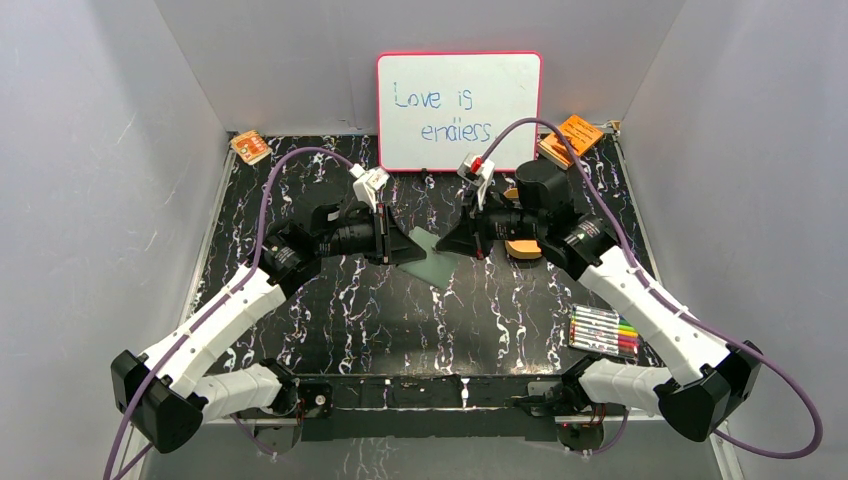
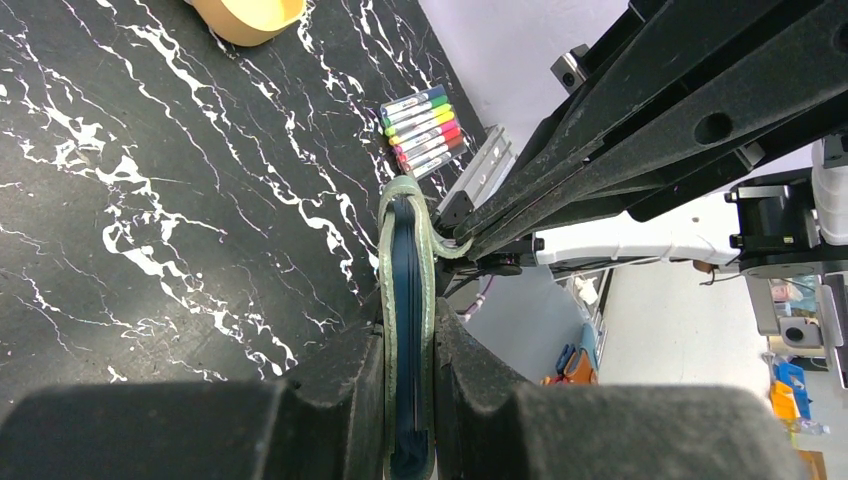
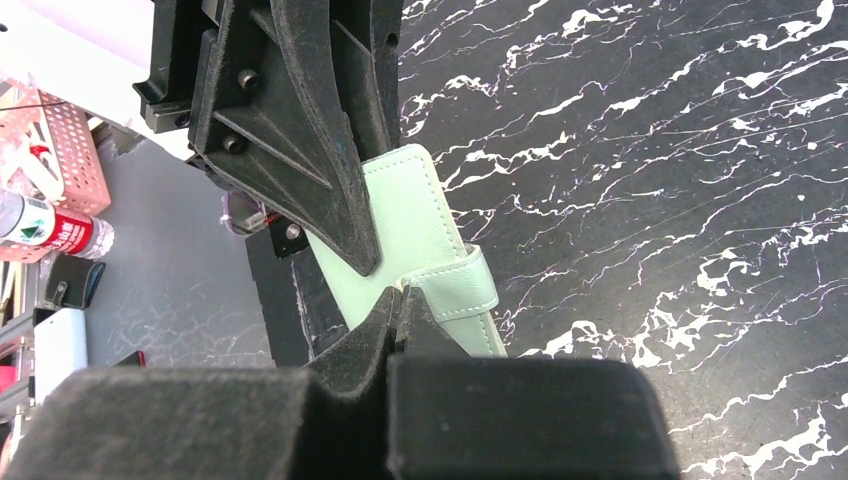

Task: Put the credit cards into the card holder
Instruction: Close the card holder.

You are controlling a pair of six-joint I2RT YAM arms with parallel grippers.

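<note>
The card holder (image 1: 432, 263), pale grey-green, is held off the table between both grippers at the centre. My left gripper (image 1: 398, 245) is shut on it. In the left wrist view the gripper (image 2: 409, 345) clamps the holder (image 2: 386, 250) edge-on, and dark blue card edges (image 2: 405, 280) show inside it. My right gripper (image 1: 448, 240) faces it from the right. In the right wrist view its jaws (image 3: 398, 298) are pressed together at the edge of the holder's strap (image 3: 467, 283), beside the holder's face (image 3: 415, 205). The strap (image 2: 440, 245) curls to the right fingertips. No loose cards show.
A tan oval tray (image 1: 523, 248) lies under the right arm and shows in the left wrist view (image 2: 248, 15). A marker pack (image 1: 603, 332) lies at the right front. A whiteboard (image 1: 458, 110) stands at the back. Orange booklets (image 1: 251, 147) (image 1: 575, 135) sit in the back corners.
</note>
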